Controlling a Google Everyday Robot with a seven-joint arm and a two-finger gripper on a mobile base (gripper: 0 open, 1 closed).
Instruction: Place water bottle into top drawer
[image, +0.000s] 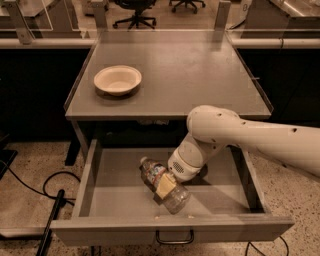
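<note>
The top drawer (115, 227) is pulled open under the table, with its dark wire handle (174, 239) at the front centre. The water bottle (176, 199), clear and crinkled with a coloured label band, lies tilted inside it near the front, cap toward the back left. My gripper (165, 186) reaches down into the drawer from the right, at the end of the white arm (235, 132). It is shut on the bottle's middle, and one tan finger (164, 184) lies across the label. The other finger is hidden behind the bottle.
A white shallow bowl (117, 80) sits at the left of the grey table top (200, 70). Black cables (50, 192) lie on the speckled floor left of the drawer. Office chairs stand behind the table's far rail.
</note>
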